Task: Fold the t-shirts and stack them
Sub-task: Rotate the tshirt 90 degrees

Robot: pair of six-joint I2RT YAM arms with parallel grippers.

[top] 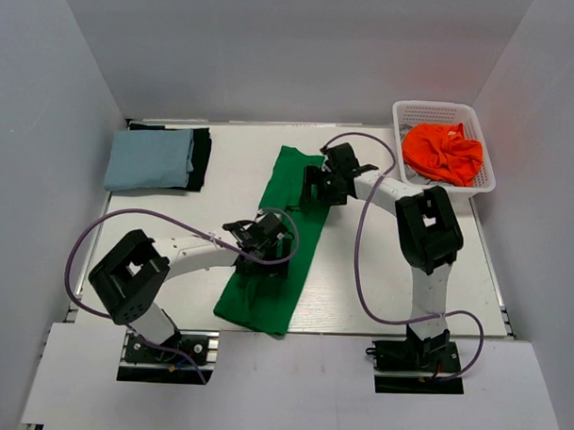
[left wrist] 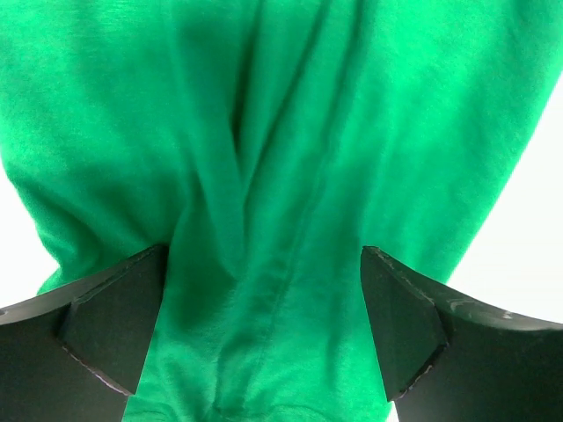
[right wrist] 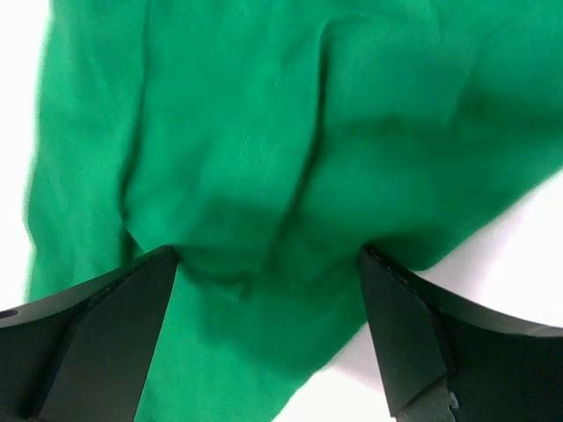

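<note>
While soft green t-shirt lies as long creased strip mid-tabletop, your left gripper and right gripper both gape wide, matte black fingers straddling bunched folds.

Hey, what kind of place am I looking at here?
Probably a robotics lab test booth, not a home: plain white walls box in a white table, a left arm and right arm are bolted at its near edge, and the laundry looks staged, a green t-shirt and a basket.
</note>
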